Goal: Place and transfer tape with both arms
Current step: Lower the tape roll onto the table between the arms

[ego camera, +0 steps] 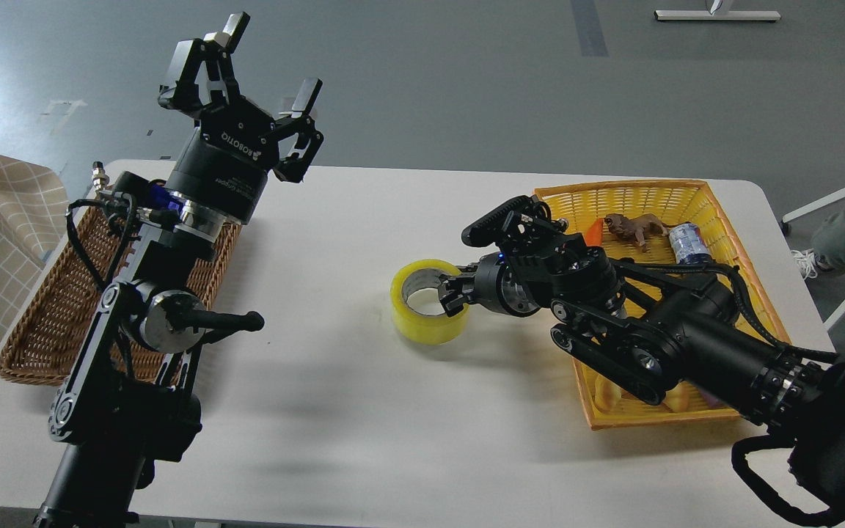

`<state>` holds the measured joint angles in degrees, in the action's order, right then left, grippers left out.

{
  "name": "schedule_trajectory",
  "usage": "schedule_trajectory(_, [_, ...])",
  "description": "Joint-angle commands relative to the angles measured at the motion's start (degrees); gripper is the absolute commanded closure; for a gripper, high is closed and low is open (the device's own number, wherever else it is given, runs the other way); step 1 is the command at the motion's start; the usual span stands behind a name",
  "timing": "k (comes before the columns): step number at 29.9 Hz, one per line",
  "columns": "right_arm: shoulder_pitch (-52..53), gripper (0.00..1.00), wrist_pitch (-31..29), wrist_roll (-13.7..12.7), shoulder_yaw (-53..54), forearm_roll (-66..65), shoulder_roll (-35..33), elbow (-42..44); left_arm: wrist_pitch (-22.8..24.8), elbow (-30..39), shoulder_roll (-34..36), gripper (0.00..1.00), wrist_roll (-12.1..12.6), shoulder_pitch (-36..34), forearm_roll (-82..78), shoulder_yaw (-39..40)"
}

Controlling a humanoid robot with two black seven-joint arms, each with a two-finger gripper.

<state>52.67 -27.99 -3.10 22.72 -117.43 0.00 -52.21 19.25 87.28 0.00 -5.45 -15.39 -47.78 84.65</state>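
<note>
The tape (pixel 422 323), a yellow roll with a grey-white core, lies flat on the white table (pixel 364 411) near its middle. My right gripper (pixel 453 296) comes in from the right and is shut on the roll's right wall, one finger inside the core and one outside. My left gripper (pixel 270 60) is open and empty. It is raised high above the table's far left part, fingers pointing up, well apart from the tape.
A brown wicker basket (pixel 34 337) stands at the left edge, behind my left arm. A yellow basket (pixel 723 213) at the right holds a toy dinosaur (pixel 634 227), a small bottle (pixel 688 243), an orange piece and a yellowish croissant toy (pixel 608 394).
</note>
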Motion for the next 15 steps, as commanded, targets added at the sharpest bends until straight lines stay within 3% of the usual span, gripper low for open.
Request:
schedule_trajectory(1, [-1.0,0.94,0.0,-0.1,0.6,0.1,0.0,-0.1,0.0,0.0,0.0,0.02,0.0,0.0,0.0,0.1])
schedule_trajectory(9, [-2.2,0.93,0.0,-0.3,1.2,0.2,0.0,-0.1,0.0,0.0,0.0,0.02,0.0,0.0,0.1,0.1])
schedule_trajectory(12, [-2.1,0.87,0.0,-0.2,1.4,0.4,0.0,-0.1,0.0,0.0,0.0,0.02,0.0,0.0,0.0,0.1])
schedule_trajectory(13, [-2.0,0.73,0.0,-0.2,1.8,0.4,0.0,-0.1,0.0,0.0,0.0,0.02,0.0,0.0,0.1,0.1])
schedule_trajectory(14, [-2.0,0.46,0.0,-0.2,2.5,0.4,0.0,-0.2,0.0,0.0,0.0,0.02,0.0,0.0,0.1,0.1])
schedule_trajectory(15, [-1.9,0.36,0.0,0.0,2.8,0.4,0.0,-0.3,0.0,0.0,0.0,0.02,0.0,0.0,0.1,0.1])
